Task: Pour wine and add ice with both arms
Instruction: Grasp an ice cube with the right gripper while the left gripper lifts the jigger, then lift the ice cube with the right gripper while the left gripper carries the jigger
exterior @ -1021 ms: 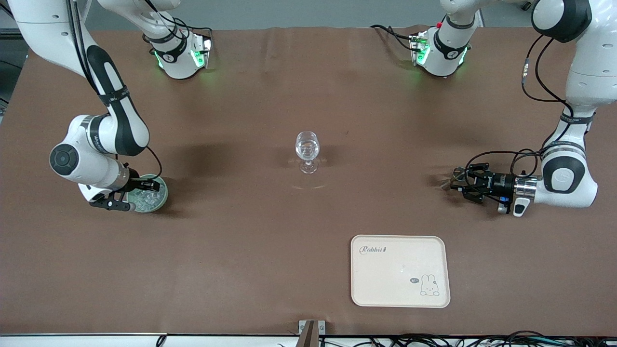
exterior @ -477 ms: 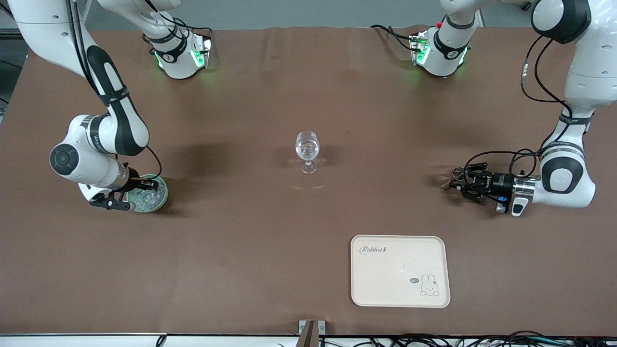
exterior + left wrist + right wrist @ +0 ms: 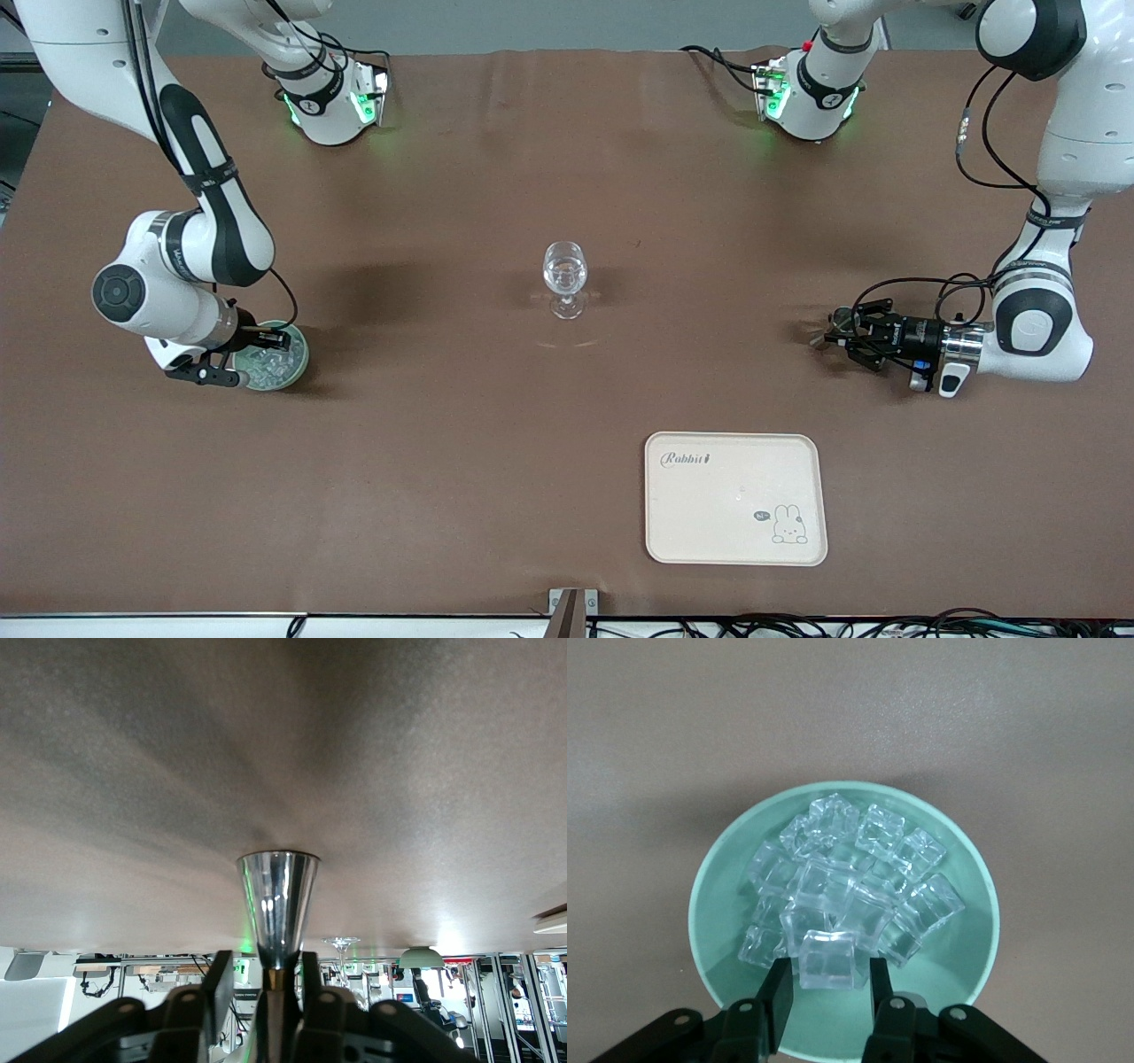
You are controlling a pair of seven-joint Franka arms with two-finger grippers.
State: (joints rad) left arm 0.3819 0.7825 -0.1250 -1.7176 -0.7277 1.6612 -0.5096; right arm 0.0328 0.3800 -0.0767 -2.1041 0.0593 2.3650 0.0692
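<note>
Slightly shifted, the left tool (image 3: 837, 338) is closing around a metal cup (image 3: 278, 904) low over the counter (image 3: 567, 416), while the right tool (image 3: 826, 990) is closing around 1 ice cube (image 3: 829, 960) in the bowl (image 3: 713, 904), which it should close on further before lifting.

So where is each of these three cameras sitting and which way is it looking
Front view: high across the table, facing both arms; shows the left tool, the right tool over the green bowl, the wine glass and the tray.
Left wrist view: low, looking along the tabletop at a metal cone between its fingers.
Right wrist view: looks down at the ice; its fingers flank one cube.
Shared: the bowl of ice shows in front and right wrist views.
</note>
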